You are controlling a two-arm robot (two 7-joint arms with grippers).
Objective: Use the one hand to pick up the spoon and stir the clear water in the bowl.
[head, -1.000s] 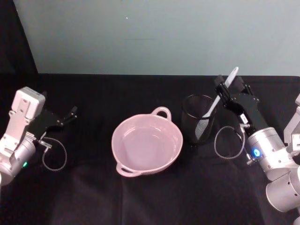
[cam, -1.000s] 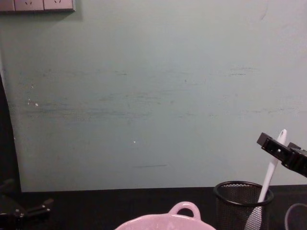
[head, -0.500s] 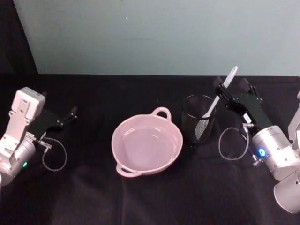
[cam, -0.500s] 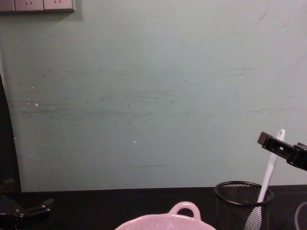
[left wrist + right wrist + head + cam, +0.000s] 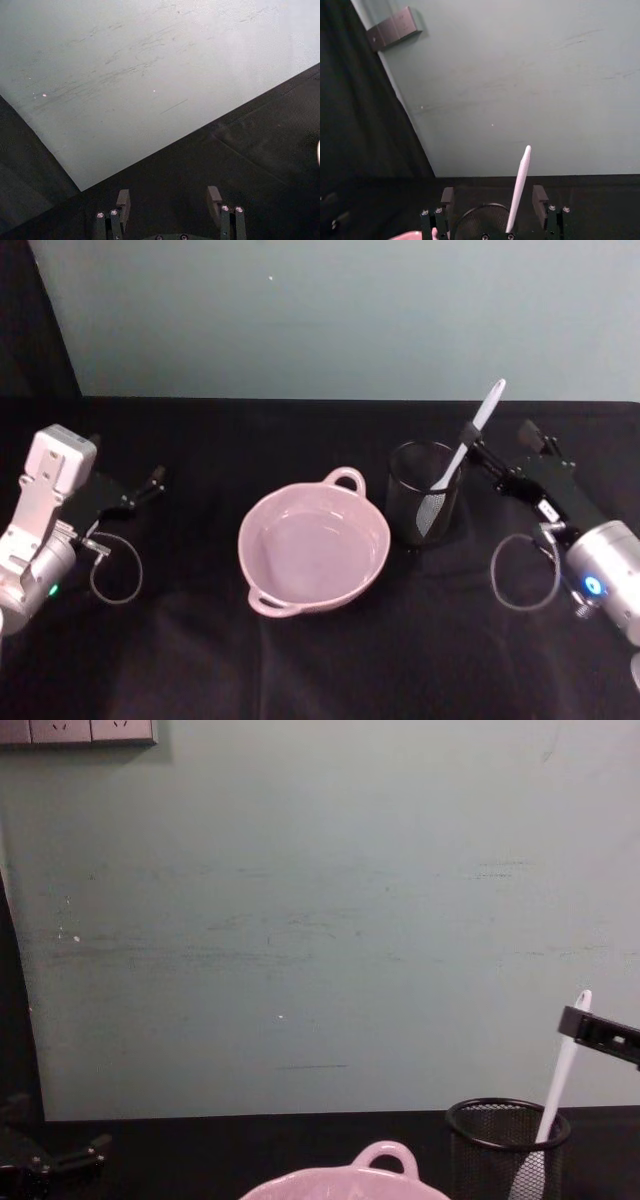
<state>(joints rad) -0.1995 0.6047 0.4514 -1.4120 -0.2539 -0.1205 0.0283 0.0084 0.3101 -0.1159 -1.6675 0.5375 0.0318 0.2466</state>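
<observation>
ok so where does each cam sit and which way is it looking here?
Head: high, looking down at the table; left claw parked left, right claw beside the spoon.
Chest: low, facing the wall; bowl rim at the bottom, right claw finger at the right edge.
Left wrist: on the left arm, facing wall and cloth; its open fingers below.
Right wrist: on the right arm, facing the wall; open fingers either side of the spoon handle.
Shared: head, chest and right wrist all show the spoon standing in the mesh cup.
</observation>
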